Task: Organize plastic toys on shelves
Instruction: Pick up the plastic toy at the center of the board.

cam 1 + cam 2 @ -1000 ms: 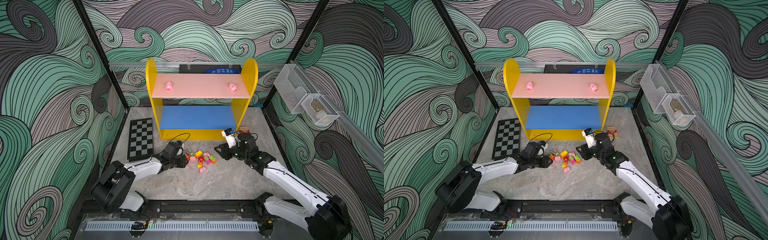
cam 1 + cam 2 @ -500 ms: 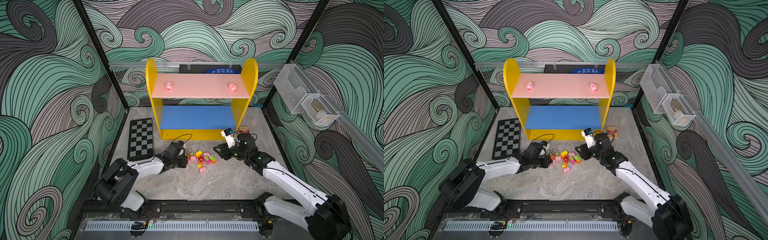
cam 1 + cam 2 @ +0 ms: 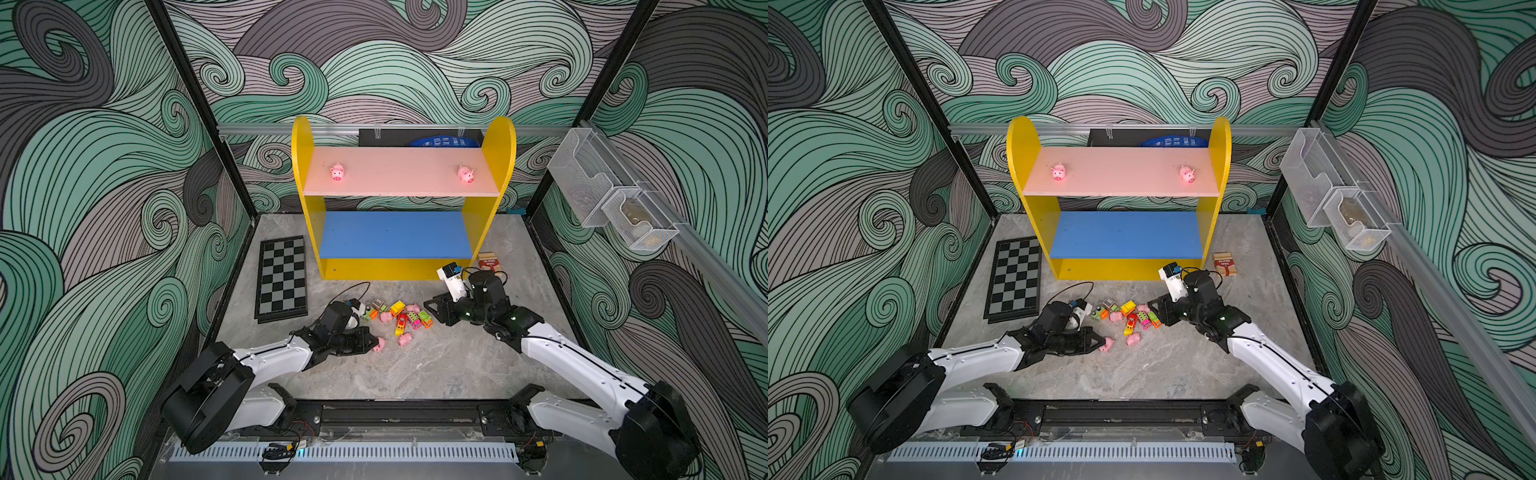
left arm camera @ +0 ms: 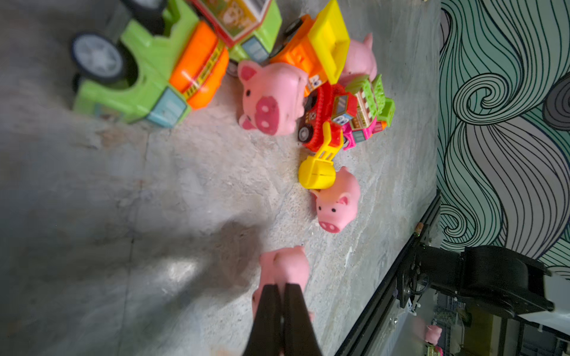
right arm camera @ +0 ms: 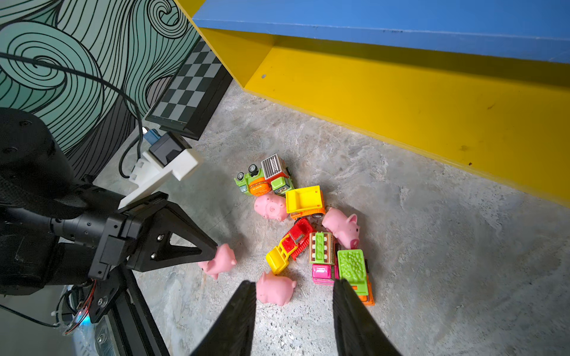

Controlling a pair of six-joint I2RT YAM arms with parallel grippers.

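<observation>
Well, in both top views the left gripper point(image 3: 375, 344) sits low-centre of frame, jaws pressed nearly together on a pink pig point(image 3: 380, 344) at the near edge of the toy pile point(image 3: 399, 318). The right gripper point(image 3: 432, 311) is just right of the pile, jaws part spread, holding nothing. The shelves point(image 3: 301, 166) stand upper-centre. The pink upper board point(image 3: 399, 183) carries two pigs point(image 3: 337, 172), one twd each end; the blue lower board point(image 3: 395, 235) has no toys.

Left wrist: black fingers point(image 4: 266, 308) meet w/ a sliver btwn, and the pig point(image 4: 285, 266) bulges out either side. Looks soft, rubbery, rounded. A loose pig point(image 4: 336, 203) touches the yellow scoop of a red loader point(image 4: 320, 123).

Right wrist: spread jaws hang over the loose pig point(image 5: 274, 289) and a pink-green truck point(image 5: 322, 255). Vehicles look hard, glossy, ribbed, w/ tiny wheels. The floor point(image 5: 431, 231) is rough and grey, like stone.

Step in hand, I'd say: lift this pig & take it to the upper board. A squashy toy can slip, so raise slow & straight w/o swing, set it on its feet btwn the two pigs, then open.
</observation>
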